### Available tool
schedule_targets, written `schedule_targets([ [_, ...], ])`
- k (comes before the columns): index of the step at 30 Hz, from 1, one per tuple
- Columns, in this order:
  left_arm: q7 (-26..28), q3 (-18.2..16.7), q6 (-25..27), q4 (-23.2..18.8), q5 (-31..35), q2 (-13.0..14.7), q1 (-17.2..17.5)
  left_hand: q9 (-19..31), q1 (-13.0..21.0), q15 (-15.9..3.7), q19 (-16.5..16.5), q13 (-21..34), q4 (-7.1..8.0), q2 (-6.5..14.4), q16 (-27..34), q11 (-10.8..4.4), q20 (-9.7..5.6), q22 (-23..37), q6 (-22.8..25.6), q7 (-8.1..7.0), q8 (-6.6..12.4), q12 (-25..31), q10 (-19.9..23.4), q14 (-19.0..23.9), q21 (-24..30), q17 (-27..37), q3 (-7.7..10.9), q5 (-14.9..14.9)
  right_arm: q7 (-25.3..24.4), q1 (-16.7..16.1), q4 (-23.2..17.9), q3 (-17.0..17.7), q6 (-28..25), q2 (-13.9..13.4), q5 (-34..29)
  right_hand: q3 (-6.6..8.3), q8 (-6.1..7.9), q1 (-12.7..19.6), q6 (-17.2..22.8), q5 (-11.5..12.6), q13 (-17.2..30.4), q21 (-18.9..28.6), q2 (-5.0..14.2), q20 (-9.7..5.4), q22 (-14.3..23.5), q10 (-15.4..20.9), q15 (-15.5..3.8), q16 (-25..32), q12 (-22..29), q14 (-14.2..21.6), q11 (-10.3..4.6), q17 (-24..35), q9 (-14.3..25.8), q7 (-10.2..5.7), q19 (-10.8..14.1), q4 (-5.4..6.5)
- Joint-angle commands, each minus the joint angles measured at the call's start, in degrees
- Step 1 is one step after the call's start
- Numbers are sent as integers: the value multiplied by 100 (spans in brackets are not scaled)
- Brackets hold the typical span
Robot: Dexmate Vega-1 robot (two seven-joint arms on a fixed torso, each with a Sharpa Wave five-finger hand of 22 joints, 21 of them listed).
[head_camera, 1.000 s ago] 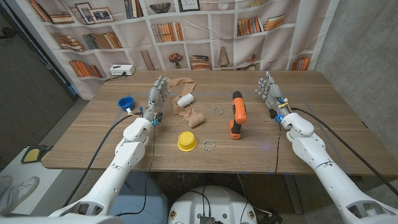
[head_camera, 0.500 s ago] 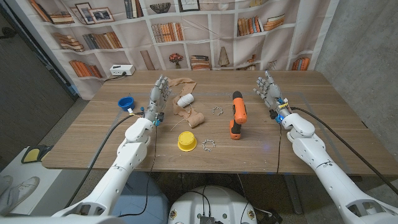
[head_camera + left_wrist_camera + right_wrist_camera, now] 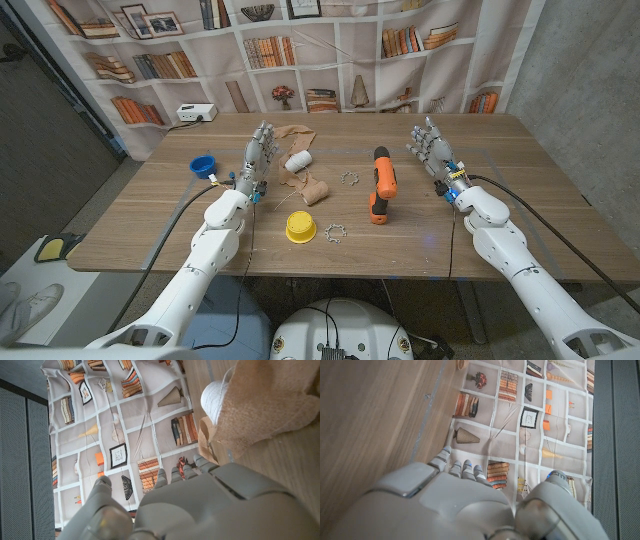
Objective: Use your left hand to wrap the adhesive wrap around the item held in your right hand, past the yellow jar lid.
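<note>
Both arms reach forward over the bench. The left robot hand [image 3: 256, 158] and right robot hand [image 3: 430, 148] point forward, level, fingers apart, apparently holding nothing.

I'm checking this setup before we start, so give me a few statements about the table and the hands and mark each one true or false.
1. The right hand holds the orange and black tool. False: the hand is empty, and the tool lies on the table apart from it.
2. The yellow jar lid lies on the table between the two arms. True.
3. The left hand grips the tan wrap. False: it holds nothing; the wrap lies beside it.
4. A blue cup stands on the robot's left side of the table. True.
5. The white roll lies next to the tan wrap. True.
</note>
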Motion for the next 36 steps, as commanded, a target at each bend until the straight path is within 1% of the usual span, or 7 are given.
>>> schedule_targets([
  [1,-41,32,-58,91,11,-36,-39,12,35,21,-29,11,-28,34,28,-49,1,29,54,-16,24,13,-11,-29,41,20,4,43,89,-28,-78,-32,-13,-84,31,-1,39,83,18,-5,15,1,10,-27,25,-35,2,1,-4,-127,-3,29,6,48,-25,-33],
  [9,-85,24,-80,186,14,-45,-118,12,36,23,-29,11,-33,35,28,-45,5,29,69,-11,28,14,-8,-30,41,20,2,43,79,10,-52,-34,-43,-108,14,0,39,102,15,-5,14,0,11,-36,25,-52,1,-2,-7,-160,10,28,6,51,-47,-45],
  [12,-103,18,-83,219,6,-55,-156,12,35,23,-32,11,-34,36,30,-42,10,29,74,-9,29,17,0,-25,40,20,2,43,192,80,93,-45,67,-111,4,3,39,119,9,-4,13,-4,11,-34,25,-64,-5,-3,-10,-175,7,28,7,50,-66,-56],
  [17,-149,36,-62,268,57,-23,-230,12,35,20,-30,11,-37,38,31,-44,11,29,74,-5,28,18,5,-23,41,20,1,43,304,181,281,-54,142,-67,34,37,42,241,-30,15,12,-5,21,-22,23,-114,7,-3,-19,-224,16,28,9,44,-112,-123],
  [20,-182,38,-60,295,67,-15,-272,12,36,18,-30,11,-39,39,31,-38,7,29,75,-8,27,19,9,-23,41,20,1,42,373,253,386,-63,172,-53,28,56,48,316,-36,25,11,38,24,-60,23,-124,11,7,-16,-227,15,28,10,49,-18,-164],
  [25,-228,34,-109,401,50,-68,-337,12,38,21,37,11,-48,41,36,-24,-109,29,82,6,27,18,10,-8,65,19,0,42,457,351,498,-66,196,-39,14,70,48,362,-50,30,10,26,31,-54,23,-141,19,6,-19,-243,29,28,11,48,-50,-188],
  [36,-259,10,-200,545,66,-147,-392,13,42,33,48,11,-60,41,33,-27,-75,29,75,30,21,20,19,-12,65,19,-2,40,524,415,573,-48,186,-47,-24,98,50,457,-66,38,8,23,45,-76,24,-153,-2,11,-14,-263,20,27,12,43,-67,-234],
])
